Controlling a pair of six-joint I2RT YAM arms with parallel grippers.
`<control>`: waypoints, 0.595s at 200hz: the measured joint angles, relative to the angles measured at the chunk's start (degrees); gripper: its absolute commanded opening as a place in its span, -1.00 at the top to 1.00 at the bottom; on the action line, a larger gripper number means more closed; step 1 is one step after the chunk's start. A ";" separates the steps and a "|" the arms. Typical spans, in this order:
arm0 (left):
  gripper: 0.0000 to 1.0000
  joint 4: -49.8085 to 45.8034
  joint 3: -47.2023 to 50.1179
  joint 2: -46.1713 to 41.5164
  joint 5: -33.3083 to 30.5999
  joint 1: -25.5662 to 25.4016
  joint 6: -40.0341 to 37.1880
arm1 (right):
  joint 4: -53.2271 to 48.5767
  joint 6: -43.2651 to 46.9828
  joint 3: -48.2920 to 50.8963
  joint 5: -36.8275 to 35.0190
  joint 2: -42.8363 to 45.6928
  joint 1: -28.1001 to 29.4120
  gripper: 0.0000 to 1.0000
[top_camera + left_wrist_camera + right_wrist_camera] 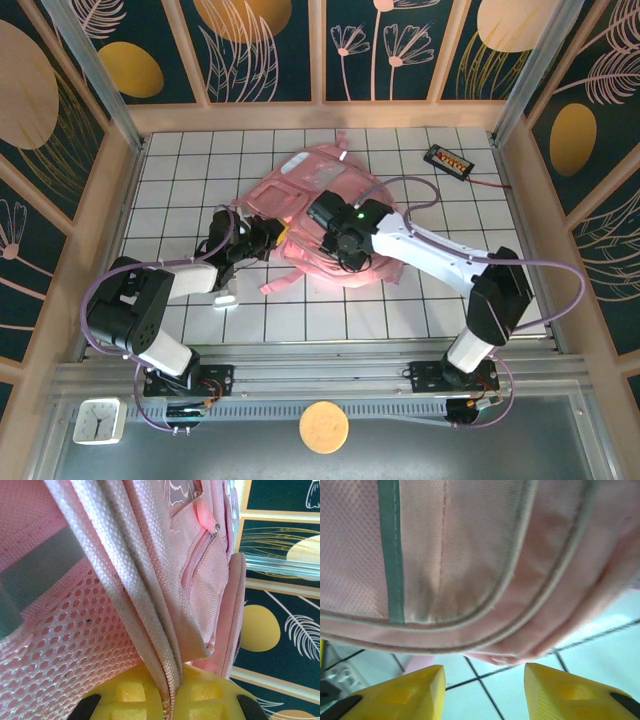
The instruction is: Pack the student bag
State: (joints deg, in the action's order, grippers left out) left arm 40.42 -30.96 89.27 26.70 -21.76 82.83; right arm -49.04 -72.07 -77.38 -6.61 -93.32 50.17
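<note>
The student bag (305, 185), a big soft pink backpack, lies in the middle of the tiled table. My left gripper (274, 236) is at the bag's left edge. In the left wrist view its yellow jaws (170, 692) are shut on pale piped seams (142, 600) of the bag, beside pink mesh (70, 635). My right gripper (347, 252) sits at the bag's near edge. In the right wrist view it (485, 682) is open, nothing between its yellow fingers (400, 692), and the bag's piped seam (470, 555) hangs just beyond them over white tiles.
A black device with an orange label (447, 158) and its cable lie at the back right. A small white object (225, 298) rests by the left arm. A loose pink strap (281, 283) trails toward the near edge. Wooden walls (115, 180) close in the table.
</note>
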 measured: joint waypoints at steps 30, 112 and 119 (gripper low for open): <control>1.00 -0.04 0.00 0.00 0.07 0.00 0.00 | 8.20 0.92 5.60 3.17 0.81 -5.86 0.06; 1.00 -0.28 -0.61 0.00 1.16 0.11 -0.02 | 14.67 6.99 4.17 6.29 -0.52 -15.28 1.00; 1.00 -0.26 -0.61 -0.02 1.27 0.11 -0.02 | 14.69 7.87 3.58 7.04 -1.07 -15.91 1.00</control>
State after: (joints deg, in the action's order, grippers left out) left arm 40.16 -31.57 89.25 27.97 -21.65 82.81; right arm -34.35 -64.20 -73.80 0.43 -94.39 34.26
